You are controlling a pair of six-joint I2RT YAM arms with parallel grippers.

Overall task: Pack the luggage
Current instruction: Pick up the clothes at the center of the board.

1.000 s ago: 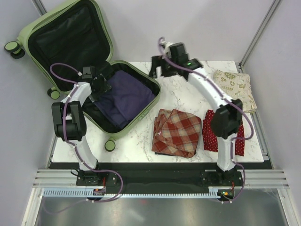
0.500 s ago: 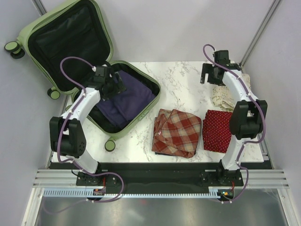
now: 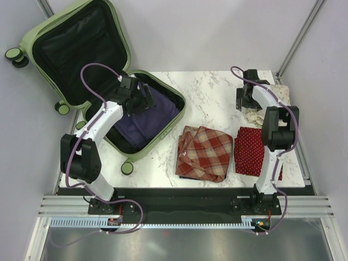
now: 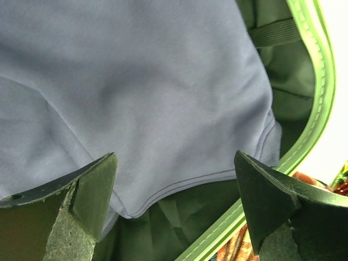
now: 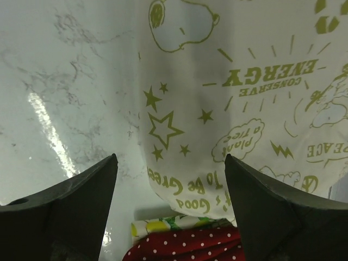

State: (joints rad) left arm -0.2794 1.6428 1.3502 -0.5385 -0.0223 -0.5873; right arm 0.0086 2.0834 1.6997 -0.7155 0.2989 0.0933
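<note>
garment (image 3: 149, 117) lies in the luggage (image 3: 175, 119); right of it plaid cloth (image 3: 205, 152), then dotted cloth (image 3: 249, 153), printed cloth (image 5: 244, 125) behind.

**Blue garment lies in open case**

The left tool (image 4: 175, 166) hangs above the luggage (image 4: 318, 103), its two dark fingers (image 4: 95, 190) spread wide with nothing between them. Below lies a slate-blue knit garment (image 4: 136, 87), its ribbed hem resting on dark lining (image 4: 283, 92) beside the sage-green rim.

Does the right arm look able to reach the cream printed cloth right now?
Probably yes: the right gripper hangs open directly over the printed cloth, with nothing between them.
</note>
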